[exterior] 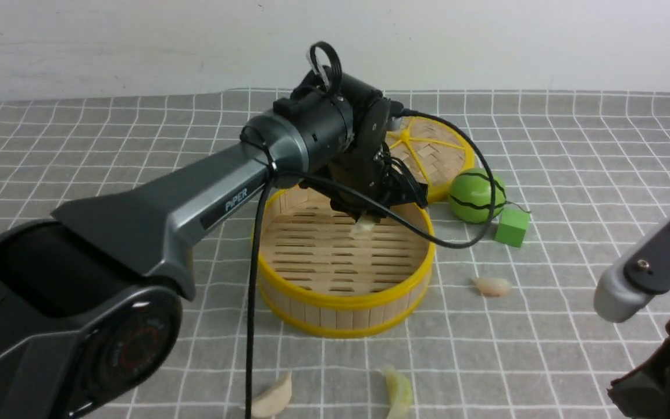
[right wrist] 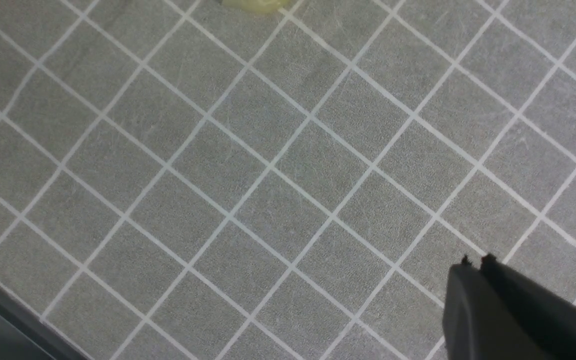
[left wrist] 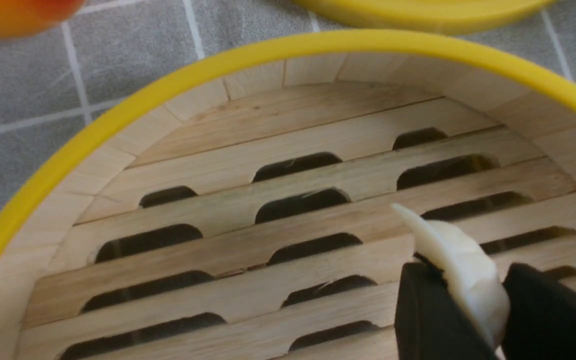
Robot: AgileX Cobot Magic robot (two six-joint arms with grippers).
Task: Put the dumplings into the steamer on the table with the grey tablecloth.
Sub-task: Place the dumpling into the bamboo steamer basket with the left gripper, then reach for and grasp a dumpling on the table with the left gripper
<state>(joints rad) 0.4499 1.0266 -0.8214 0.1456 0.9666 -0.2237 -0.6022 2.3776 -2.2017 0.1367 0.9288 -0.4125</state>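
Two tools differed: the left tool (left wrist: 473,300) gripped a whitish dumpling (left wrist: 468,270) over the steamer (exterior: 344,299), jaws parted by its thickness; the right tool (right wrist: 475,265) was closed, empty. Smaller, three dumplings lay on the grey tablecloth (exterior: 544,349): near left (exterior: 273,397), near middle (exterior: 398,393), and right (exterior: 492,286).

- "PiPER" — light letters on a dark strip along the forearm of the left arm (exterior: 218,192), the text running slantwise up the link.
- Round dark joint cap (exterior: 139,347) on the same arm — reddish marking and small lettering around it, too dim and blurred to read.
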